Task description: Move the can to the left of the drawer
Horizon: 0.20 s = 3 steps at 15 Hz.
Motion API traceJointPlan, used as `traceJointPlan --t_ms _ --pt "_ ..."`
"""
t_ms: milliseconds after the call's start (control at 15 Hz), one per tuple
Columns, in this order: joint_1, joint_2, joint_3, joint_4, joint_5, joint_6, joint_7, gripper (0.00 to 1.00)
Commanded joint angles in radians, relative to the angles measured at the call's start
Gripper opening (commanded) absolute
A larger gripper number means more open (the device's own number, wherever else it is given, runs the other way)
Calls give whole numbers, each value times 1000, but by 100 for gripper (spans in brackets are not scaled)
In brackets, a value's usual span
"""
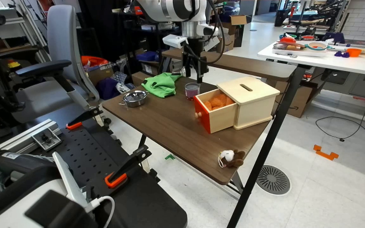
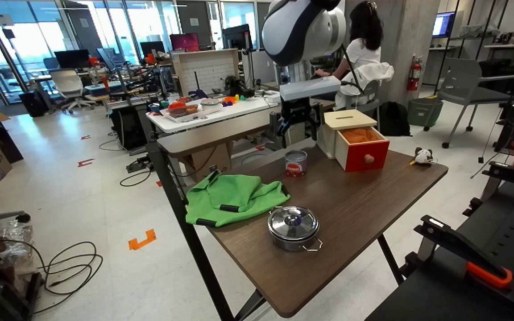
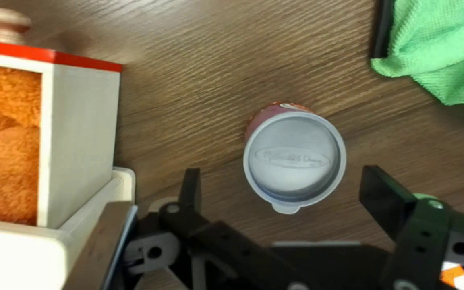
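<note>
The can point(image 1: 192, 92) stands upright on the brown table, with a reddish-purple label; it also shows in an exterior view point(image 2: 296, 164). In the wrist view I see its pale lid point(image 3: 295, 157) from above. The wooden drawer box has its red-fronted drawer point(image 1: 222, 117) pulled out, with orange fluffy stuff inside; the drawer also shows in an exterior view point(image 2: 366, 155) and in the wrist view point(image 3: 85, 133). My gripper point(image 1: 194, 76) points down above the can, open and empty; it shows too in an exterior view point(image 2: 298, 139). Its fingers point(image 3: 281, 173) are apart, not touching the can.
A green cloth point(image 2: 234, 198) lies beside the can, on the side away from the drawer. A lidded metal pot point(image 2: 293, 227) stands near the table edge. A small brown-and-white plush toy point(image 1: 232, 158) lies at a table corner. The box lid point(image 1: 248, 89) is wood with a slot.
</note>
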<state>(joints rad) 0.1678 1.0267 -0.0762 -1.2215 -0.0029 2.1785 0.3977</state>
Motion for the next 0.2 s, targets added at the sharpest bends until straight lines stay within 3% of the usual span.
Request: traceJointPlan --t_ms 0,133 --pt "-2 -19 1 -19 -10 -3 -2 100" --pt "-2 -45 0 -52 -13 -3 -7 100"
